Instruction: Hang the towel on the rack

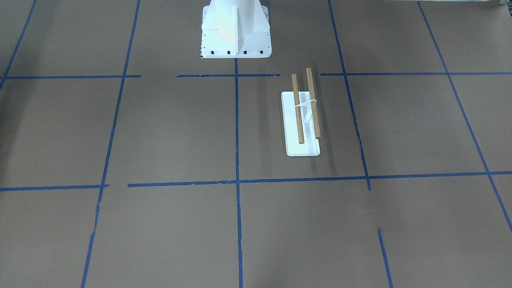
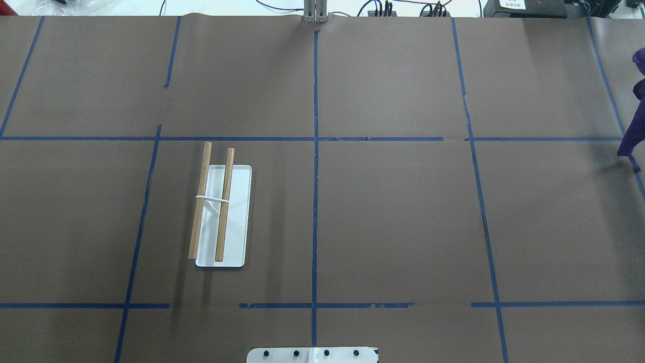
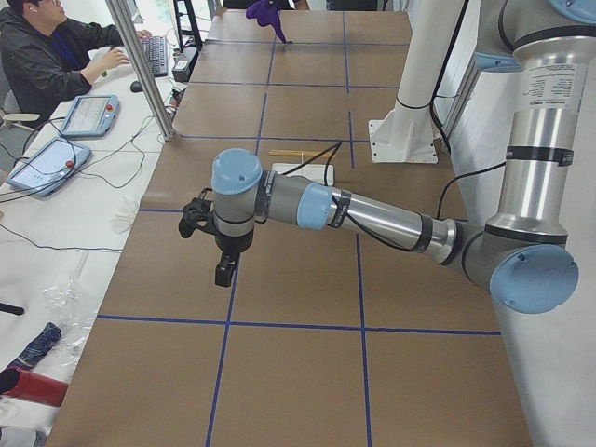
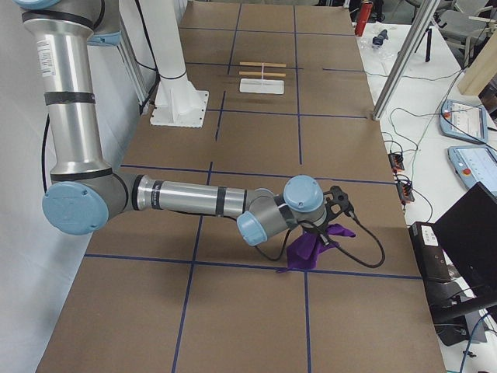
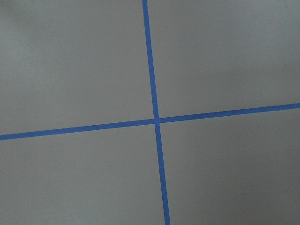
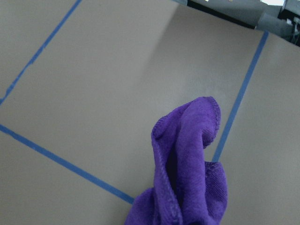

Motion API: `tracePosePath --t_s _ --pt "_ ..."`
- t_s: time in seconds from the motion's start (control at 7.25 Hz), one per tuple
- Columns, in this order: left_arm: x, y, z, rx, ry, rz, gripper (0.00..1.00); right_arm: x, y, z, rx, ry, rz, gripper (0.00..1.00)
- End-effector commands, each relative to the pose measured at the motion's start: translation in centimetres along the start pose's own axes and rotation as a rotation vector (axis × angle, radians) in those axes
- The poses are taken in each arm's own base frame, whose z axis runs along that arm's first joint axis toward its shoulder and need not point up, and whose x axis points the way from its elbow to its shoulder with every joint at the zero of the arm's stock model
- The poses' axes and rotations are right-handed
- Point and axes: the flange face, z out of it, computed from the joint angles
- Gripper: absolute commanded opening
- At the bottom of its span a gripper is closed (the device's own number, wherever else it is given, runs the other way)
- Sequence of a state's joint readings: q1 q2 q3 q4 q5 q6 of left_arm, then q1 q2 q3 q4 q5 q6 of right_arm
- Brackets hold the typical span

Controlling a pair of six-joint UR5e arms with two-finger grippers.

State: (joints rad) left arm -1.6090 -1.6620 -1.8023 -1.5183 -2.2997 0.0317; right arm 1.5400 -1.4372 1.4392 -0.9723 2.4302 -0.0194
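Hanging bunched beneath the right gripper, low and centre in the right side view, the towel seems to trail its lower end on the table, probably gathered up for carrying. That claw is clamped on the cloth, though the wrist view shows only purple folds. Overhead, the towel is at the far right edge, well apart from the rack, which is left of centre. The rack stands bare, its dowels raised over the base, so cloth can drape from above. Farthest off, the left gripper hovers above bare table, out of the way; its claw is open. Count: one towel, one rack, two dowels, two grippers.
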Motion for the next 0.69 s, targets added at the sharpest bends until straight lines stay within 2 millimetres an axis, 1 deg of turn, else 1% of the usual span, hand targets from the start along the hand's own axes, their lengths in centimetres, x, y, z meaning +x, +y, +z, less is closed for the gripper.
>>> tracePosePath --t_s 0.0,0.14,0.28,0.41,0.55 --pt "5.0 -6.5 -4.6 0.125 -0.003 -0.059 1.0 -7.9 -9.8 -0.9 0.066 -0.039 -0.148 0.0" --pt "8.9 -8.0 -4.1 0.192 0.035 -0.022 1.0 -14.5 -13.9 -0.1 0.104 -0.046 -0.167 0.0" --pt "11.8 -8.7 -3.2 0.274 0.09 -0.007 1.0 -21.4 -16.5 1.0 0.155 -0.003 -0.178 0.0" --pt "15.1 -9.0 -2.0 0.311 0.151 -0.048 1.0 -26.3 -18.6 2.0 0.198 0.015 -0.207 0.0" --pt "19.0 -9.3 -0.8 0.335 0.208 -0.071 1.0 -29.6 -21.2 1.8 0.234 -0.012 -0.178 0.0"
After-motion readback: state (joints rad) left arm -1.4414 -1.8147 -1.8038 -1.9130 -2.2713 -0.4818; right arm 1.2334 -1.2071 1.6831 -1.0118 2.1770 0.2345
